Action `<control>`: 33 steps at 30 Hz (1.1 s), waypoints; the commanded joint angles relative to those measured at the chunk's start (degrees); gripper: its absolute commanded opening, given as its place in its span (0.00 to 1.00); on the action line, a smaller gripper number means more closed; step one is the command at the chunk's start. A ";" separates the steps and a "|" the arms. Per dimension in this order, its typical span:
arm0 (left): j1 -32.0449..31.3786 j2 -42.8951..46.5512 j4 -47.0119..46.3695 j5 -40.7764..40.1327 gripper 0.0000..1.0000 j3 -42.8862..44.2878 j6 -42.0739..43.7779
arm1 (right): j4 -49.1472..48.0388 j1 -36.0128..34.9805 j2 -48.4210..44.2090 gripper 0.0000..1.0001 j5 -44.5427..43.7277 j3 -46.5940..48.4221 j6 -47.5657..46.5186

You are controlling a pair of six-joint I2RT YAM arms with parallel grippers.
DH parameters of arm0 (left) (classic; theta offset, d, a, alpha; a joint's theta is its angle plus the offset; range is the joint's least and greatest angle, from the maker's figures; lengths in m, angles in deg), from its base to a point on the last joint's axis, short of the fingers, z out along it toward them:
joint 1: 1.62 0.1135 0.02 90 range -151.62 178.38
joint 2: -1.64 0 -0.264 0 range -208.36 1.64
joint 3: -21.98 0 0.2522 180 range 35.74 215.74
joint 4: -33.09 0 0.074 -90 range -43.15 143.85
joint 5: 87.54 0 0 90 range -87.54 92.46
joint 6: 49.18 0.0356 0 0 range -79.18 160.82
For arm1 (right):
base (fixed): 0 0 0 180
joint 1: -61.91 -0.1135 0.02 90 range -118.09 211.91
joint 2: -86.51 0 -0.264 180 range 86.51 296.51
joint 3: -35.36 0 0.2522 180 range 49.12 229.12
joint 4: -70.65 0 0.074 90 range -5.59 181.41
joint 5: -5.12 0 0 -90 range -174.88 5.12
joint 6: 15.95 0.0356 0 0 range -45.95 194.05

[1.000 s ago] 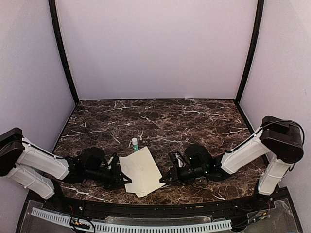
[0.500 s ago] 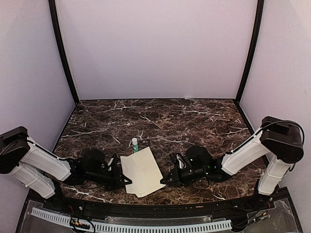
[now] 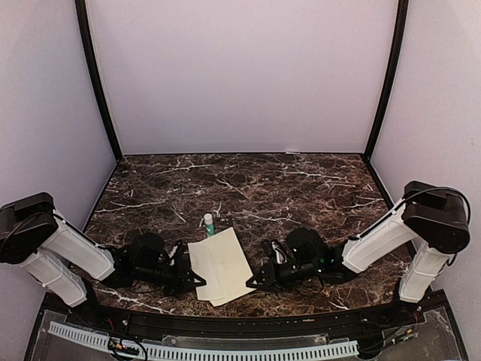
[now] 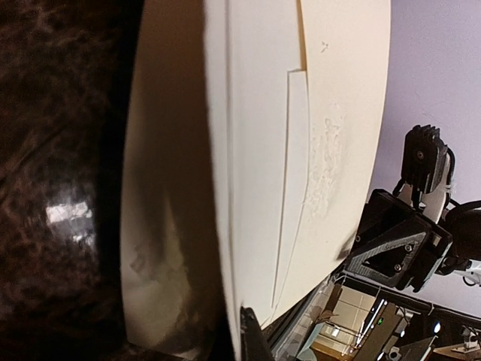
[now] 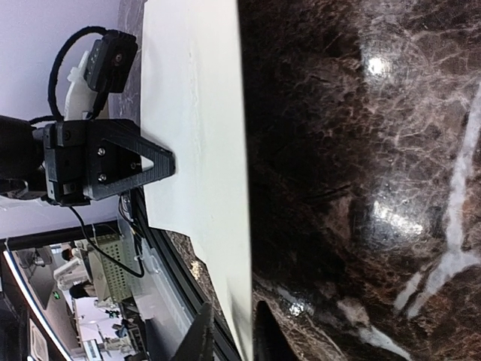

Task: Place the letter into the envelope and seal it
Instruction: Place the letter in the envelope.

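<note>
Cream envelope (image 3: 220, 263) flat, flap apparently folded; letter unseen, likely inside; seal unconfirmed. Left pincer (image 3: 199, 280) closed at edge, hold unclear; right pincer (image 3: 250, 282) slightly parted.

Left wrist view. The envelope (image 4: 331, 113), pale cream, runs top to bottom through the frame, with flap seams and a faint embossed patch on its face. Along its left side a duller tan shape, its reflection, shows in the glossy table; no print is legible. Dark marble table (image 4: 60, 150) at left, with one glare spot. The left gripper (image 4: 249, 340) is closed, its dark tip at the envelope's near edge. The right gripper (image 4: 359, 254) points at the far edge.
</note>
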State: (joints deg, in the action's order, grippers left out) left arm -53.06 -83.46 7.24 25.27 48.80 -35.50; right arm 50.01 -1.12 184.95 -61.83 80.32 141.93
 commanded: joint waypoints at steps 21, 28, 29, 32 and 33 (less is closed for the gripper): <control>-0.16 1.03 5.13 3.31 0.00 1.48 6.06 | 23.55 2.44 0.42 0.56 -10.99 12.99 -19.72; -0.10 0.33 5.74 3.75 0.00 2.75 6.68 | 25.07 1.78 3.43 0.54 -10.99 16.10 -20.63; -0.07 0.19 5.76 3.74 0.00 2.89 6.87 | 25.40 1.58 3.81 0.54 -10.95 16.61 -20.70; -0.06 -0.28 5.58 3.85 0.00 3.41 6.96 | 26.07 0.84 4.95 0.52 -10.93 17.84 -20.68; -0.04 -0.49 5.50 3.88 0.00 3.48 6.97 | 26.12 0.54 5.15 0.52 -10.95 17.98 -20.59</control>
State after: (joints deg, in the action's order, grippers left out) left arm -53.06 -83.25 11.43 28.59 51.03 -29.86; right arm 74.45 0.74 188.40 -72.91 96.80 122.06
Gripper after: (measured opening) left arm 0.005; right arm 0.524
